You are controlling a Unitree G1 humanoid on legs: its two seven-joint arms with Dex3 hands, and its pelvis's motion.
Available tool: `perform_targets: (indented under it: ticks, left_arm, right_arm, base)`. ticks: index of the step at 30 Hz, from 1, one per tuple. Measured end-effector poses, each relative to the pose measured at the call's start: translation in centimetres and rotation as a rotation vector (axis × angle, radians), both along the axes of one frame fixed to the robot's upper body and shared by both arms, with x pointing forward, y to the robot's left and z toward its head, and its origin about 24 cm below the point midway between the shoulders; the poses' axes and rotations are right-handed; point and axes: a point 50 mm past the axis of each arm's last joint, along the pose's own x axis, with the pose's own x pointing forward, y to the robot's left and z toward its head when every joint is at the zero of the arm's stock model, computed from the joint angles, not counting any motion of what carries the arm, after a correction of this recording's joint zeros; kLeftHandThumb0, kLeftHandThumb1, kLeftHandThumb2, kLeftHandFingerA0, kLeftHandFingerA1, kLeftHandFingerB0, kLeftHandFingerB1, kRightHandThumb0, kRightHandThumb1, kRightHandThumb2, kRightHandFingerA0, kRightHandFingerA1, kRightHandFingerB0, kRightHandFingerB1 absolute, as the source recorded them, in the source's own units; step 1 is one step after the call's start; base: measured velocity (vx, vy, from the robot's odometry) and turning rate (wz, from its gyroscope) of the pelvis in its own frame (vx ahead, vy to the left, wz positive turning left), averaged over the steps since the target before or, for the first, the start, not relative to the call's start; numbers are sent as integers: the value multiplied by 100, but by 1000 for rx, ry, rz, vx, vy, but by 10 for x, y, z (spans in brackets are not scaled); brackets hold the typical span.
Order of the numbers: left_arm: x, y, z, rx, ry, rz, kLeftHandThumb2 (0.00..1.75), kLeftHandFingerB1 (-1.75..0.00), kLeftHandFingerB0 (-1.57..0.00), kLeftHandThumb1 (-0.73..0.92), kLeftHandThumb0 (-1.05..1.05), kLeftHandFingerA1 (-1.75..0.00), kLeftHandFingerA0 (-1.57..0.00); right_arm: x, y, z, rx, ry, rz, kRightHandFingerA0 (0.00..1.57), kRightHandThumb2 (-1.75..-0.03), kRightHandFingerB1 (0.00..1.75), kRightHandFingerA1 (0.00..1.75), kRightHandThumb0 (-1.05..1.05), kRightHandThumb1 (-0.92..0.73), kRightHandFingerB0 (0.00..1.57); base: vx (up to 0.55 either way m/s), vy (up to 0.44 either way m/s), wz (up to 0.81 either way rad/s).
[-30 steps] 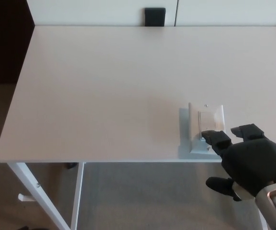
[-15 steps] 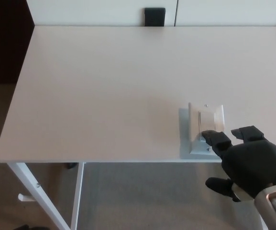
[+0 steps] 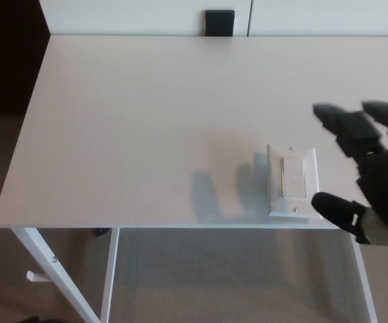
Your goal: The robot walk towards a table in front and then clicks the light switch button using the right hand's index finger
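Now the switch (image 3: pixel 292 181) sits flat on the table (image 3: pixel 146 121), close to its near edge and toward its right side. Right hand (image 3: pixel 372 171) hovers just right of the switch, fingers (image 3: pixel 345 121) spread apart and holding nothing, thumb tip beside the switch's lower right corner, whether touching unclear.

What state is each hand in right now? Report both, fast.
Left hand: not in view.
Right hand: open, fingers spread, holding nothing, raised to the right of the light switch.
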Motion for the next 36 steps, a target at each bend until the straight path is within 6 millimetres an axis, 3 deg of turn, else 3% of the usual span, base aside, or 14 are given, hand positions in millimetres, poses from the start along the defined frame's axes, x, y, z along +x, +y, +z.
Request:
perform_targets:
  ticks: [4,5,6,8,9,10,12,13,19,21,22,28,36]
  left_arm:
    - [-1,2,0,9,5,-1,59,-38,-48,63,-22,-47,-73]
    - [0,3,1,11,2,-2,59,-38,-47,64,-22,-47,-71]
    - [1,3,2,13,-2,-3,59,-37,-47,64,-23,-47,-70]
    - [2,4,2,14,-2,-6,59,-37,-47,64,-23,-47,-70]
    - [2,4,2,15,-1,-7,59,-37,-47,64,-23,-47,-70]
    - [2,4,2,16,1,-7,59,-37,-47,63,-24,-47,-70]
    - [2,5,2,18,2,-8,59,-37,-46,63,-24,-46,-70]
    - [2,5,2,19,3,-9,59,-37,-46,64,-24,-45,-71]
    - [-1,6,1,28,15,-18,59,-37,-47,64,-25,-45,-72]
    - [-1,5,0,29,19,-24,60,-37,-47,64,-25,-45,-71]
    - [-1,5,0,29,21,-25,59,-37,-47,63,-25,-45,-71]
    - [-2,1,-3,18,28,-25,59,-37,-48,63,-24,-45,-71]
    - [5,-3,-3,3,6,-19,60,-37,-47,64,-23,-46,-68]
  right_arm:
    - [-25,-3,-2,54,33,15,0,-57,73,63,-43,-51,0]
    - [-29,-4,-3,60,43,15,0,-83,61,63,-33,-36,5]
    - [-35,-6,-8,65,68,10,0,-56,74,62,-34,-51,0]
    - [-47,-10,-17,72,125,-5,0,-55,75,60,-31,-52,0]
    - [-51,-11,-19,74,143,-10,0,-55,72,75,-28,-50,7]
    - [-58,-14,-24,78,174,-18,0,-62,66,78,-37,-49,12]
    - [-69,-17,-34,82,237,-31,0,-64,63,76,-44,-47,12]
    - [-75,-18,-40,83,273,-37,0,-57,58,80,-43,-52,18]
    - [-102,-30,-87,69,482,-76,6,-55,48,71,-38,-52,26]
    - [-102,-35,-103,66,534,-96,8,-56,46,69,-39,-53,29]
    - [-100,-38,-111,66,552,-107,17,-72,52,64,-48,-44,27]
    - [-89,-55,-150,101,668,-186,19,-71,50,56,-47,-50,26]
    - [-65,-76,-174,221,777,-287,22,-71,51,58,-50,-49,25]
  base:
    - [0,0,0]
    - [0,0,0]
    - [0,0,0]
    - [0,0,0]
    - [0,0,0]
    - [0,0,0]
    - [0,0,0]
    - [0,0,0]
    - [0,0,0]
    - [0,0,0]
    - [0,0,0]
    - [0,0,0]
    - [0,0,0]
